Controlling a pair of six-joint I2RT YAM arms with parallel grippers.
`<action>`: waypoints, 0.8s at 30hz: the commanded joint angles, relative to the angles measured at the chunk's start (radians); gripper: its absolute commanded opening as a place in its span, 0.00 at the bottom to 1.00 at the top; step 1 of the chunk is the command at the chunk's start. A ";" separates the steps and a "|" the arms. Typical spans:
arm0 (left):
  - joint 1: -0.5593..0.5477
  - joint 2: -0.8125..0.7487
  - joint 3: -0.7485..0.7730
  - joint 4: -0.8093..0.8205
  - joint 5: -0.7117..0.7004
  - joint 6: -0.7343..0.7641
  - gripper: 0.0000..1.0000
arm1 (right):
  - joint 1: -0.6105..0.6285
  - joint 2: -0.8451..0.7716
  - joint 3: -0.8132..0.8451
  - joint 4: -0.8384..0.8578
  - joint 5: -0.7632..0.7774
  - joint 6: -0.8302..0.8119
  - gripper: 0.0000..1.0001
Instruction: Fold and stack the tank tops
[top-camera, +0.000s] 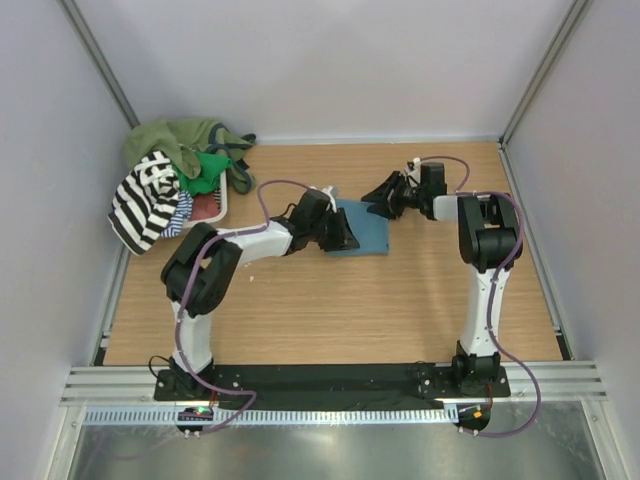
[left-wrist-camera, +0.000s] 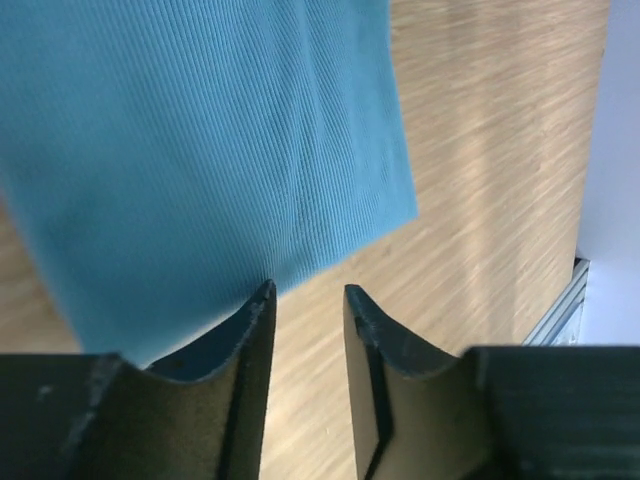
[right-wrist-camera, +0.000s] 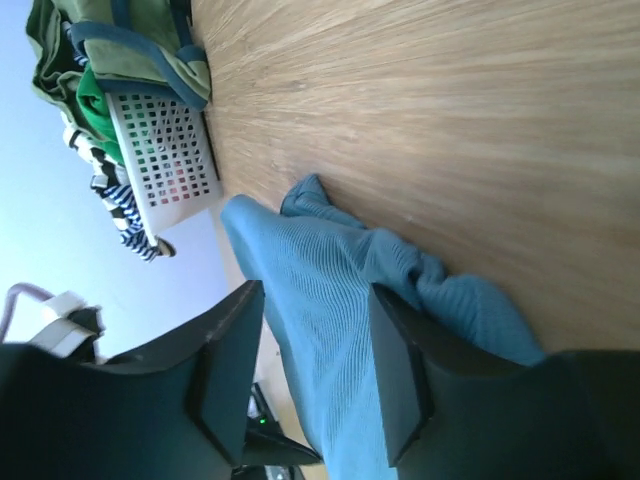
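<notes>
A teal-blue tank top (top-camera: 366, 232) lies folded into a small rectangle on the wooden table. My left gripper (top-camera: 345, 236) sits at its left edge. In the left wrist view the gripper (left-wrist-camera: 308, 295) is open, with bare wood between the fingers and the teal cloth (left-wrist-camera: 200, 150) just past the left fingertip. My right gripper (top-camera: 381, 199) hovers at the cloth's upper right corner. In the right wrist view its jaws (right-wrist-camera: 315, 300) stand wide apart over the bunched teal cloth (right-wrist-camera: 320, 260), not pinching it. A black-and-white striped tank top (top-camera: 145, 200) hangs over the basket at the left.
A white perforated basket (top-camera: 216, 208) at the back left holds a heap of olive (top-camera: 165, 140), green (top-camera: 208, 172) and thin-striped tops. The basket (right-wrist-camera: 165, 150) also shows in the right wrist view. Grey walls close in the table on three sides.
</notes>
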 joint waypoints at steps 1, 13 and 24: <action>-0.001 -0.173 -0.027 -0.079 -0.074 0.077 0.36 | -0.009 -0.159 -0.026 -0.149 0.108 -0.131 0.56; 0.002 -0.489 -0.229 -0.272 -0.360 0.151 0.46 | -0.003 -0.479 -0.224 -0.504 0.457 -0.409 0.63; 0.004 -0.673 -0.370 -0.308 -0.542 0.209 0.54 | 0.106 -0.422 -0.186 -0.547 0.612 -0.456 0.76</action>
